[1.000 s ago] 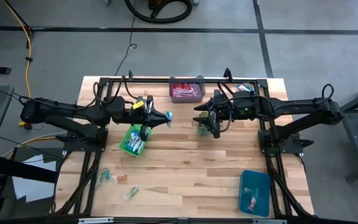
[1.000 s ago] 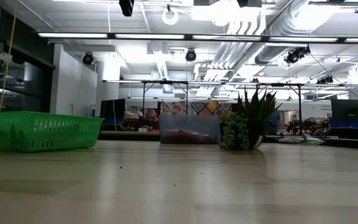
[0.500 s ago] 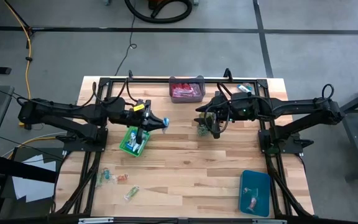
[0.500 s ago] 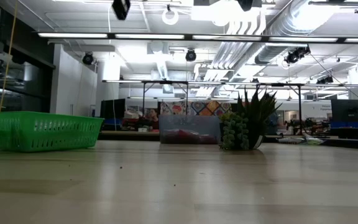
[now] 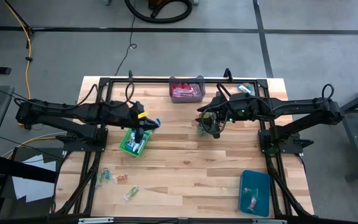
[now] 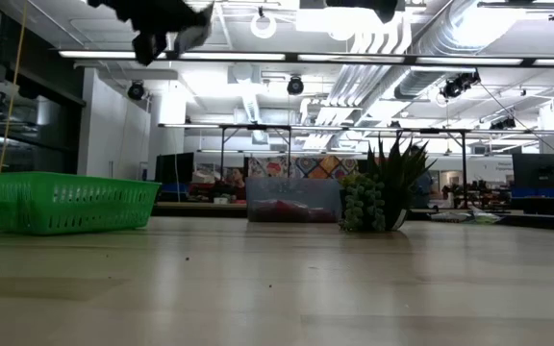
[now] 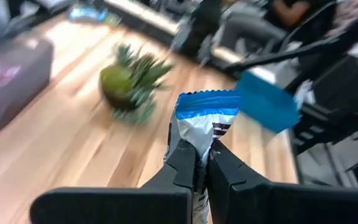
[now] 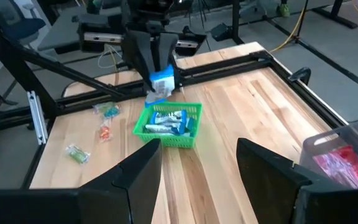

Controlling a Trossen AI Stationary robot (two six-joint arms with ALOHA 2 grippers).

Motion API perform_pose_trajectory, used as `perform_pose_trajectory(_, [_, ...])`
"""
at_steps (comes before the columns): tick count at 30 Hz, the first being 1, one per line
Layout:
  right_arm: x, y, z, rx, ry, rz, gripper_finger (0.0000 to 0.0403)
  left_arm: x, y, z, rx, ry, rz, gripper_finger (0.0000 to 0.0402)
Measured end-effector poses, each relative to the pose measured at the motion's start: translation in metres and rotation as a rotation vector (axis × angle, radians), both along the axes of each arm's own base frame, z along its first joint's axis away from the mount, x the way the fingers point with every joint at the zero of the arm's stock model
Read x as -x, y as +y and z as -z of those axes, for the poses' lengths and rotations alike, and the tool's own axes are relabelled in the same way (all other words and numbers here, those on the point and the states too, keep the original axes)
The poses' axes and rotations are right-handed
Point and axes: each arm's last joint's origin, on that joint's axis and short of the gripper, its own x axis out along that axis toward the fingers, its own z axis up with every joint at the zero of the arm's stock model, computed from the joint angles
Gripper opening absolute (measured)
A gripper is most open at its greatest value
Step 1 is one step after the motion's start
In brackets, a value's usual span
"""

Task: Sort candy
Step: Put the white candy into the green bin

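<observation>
Now the left pincer point(image 5: 156, 122) hangs above the bench point(image 5: 185, 168), just past the far corner of the green basket point(image 5: 133, 140), and it is pinched tight on a blue-and-white wrapped sweet point(image 7: 205, 118). In the left wrist view the two dark fingers point(image 7: 182, 163) press together on the lower half of the wrapper, so its crimped blue end sticks out beyond the tips. From the right wrist view the same sweet point(image 8: 162, 81) shows over the basket's point(image 8: 169, 125) far edge, held clear of the blue-and-white sweets point(image 8: 167, 122) already lying inside.

Three loose sweets point(image 5: 118, 181) lie on the bench near its left front corner, well apart from the left pincer. A clear bin point(image 5: 186, 89) at the back edge holds red and pink sweets, and the blue bin point(image 5: 255, 193) near the right front corner has a couple of pieces in it.

The right pincer point(image 5: 214, 127) waits over the small spiky plant point(image 5: 201, 129) in the middle of the bench, its fingers point(image 8: 140, 169) half open with nothing between them. In the low view the plant point(image 6: 378, 192) stands just beside the clear bin point(image 6: 293, 200), with the green basket point(image 6: 65, 202) off to the side.
</observation>
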Motion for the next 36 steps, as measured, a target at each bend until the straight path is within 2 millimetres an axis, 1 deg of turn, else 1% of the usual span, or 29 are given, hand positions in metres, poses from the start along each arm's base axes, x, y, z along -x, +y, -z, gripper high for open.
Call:
perform_pose_trajectory(3, [0.001,0.0,0.002,0.001,0.019,0.0,0.0204,0.003,-0.002,0.012,0.044,0.074,-0.032,0.0001])
perform_pose_trajectory(8, [0.001,0.0,0.003,0.005,0.039,-0.001,0.0204,0.014,-0.014,0.044,0.154,0.147,-0.086,0.0001])
perform_pose_trajectory(10, [0.002,0.0,0.004,0.007,0.045,-0.001,0.0204,0.022,-0.019,0.059,0.207,0.189,-0.115,0.0001])
perform_pose_trajectory(13, [0.002,0.0,0.004,0.008,0.047,-0.001,0.0204,0.037,-0.024,0.076,0.29,0.27,-0.164,0.0001])
perform_pose_trajectory(17, [0.002,0.0,0.004,0.009,0.047,-0.001,0.0204,0.059,-0.022,0.094,0.38,0.474,-0.327,0.0])
perform_pose_trajectory(19, [0.002,0.0,0.004,0.012,0.05,0.007,0.0204,0.064,-0.021,0.1,0.429,0.521,-0.401,0.0])
perform_pose_trajectory(21, [0.002,-0.001,0.005,0.021,0.055,0.026,0.0204,0.066,-0.02,0.107,0.487,0.531,-0.459,0.0])
perform_pose_trajectory(23, [0.003,-0.002,0.006,0.029,0.066,0.046,0.0204,0.063,-0.021,0.112,0.555,0.521,-0.51,0.0])
perform_pose_trajectory(26, [0.003,-0.002,0.006,0.035,0.067,0.06,0.0204,0.059,-0.022,0.114,0.603,0.496,-0.562,0.0])
perform_pose_trajectory(31, [0.003,-0.002,0.006,0.036,0.067,0.062,0.0204,0.057,-0.022,0.123,0.557,0.559,-0.588,0.0002])
perform_pose_trajectory(36, [0.003,-0.002,0.006,0.028,0.07,0.064,0.0204,0.053,-0.022,0.127,0.501,0.59,-0.553,0.0032])
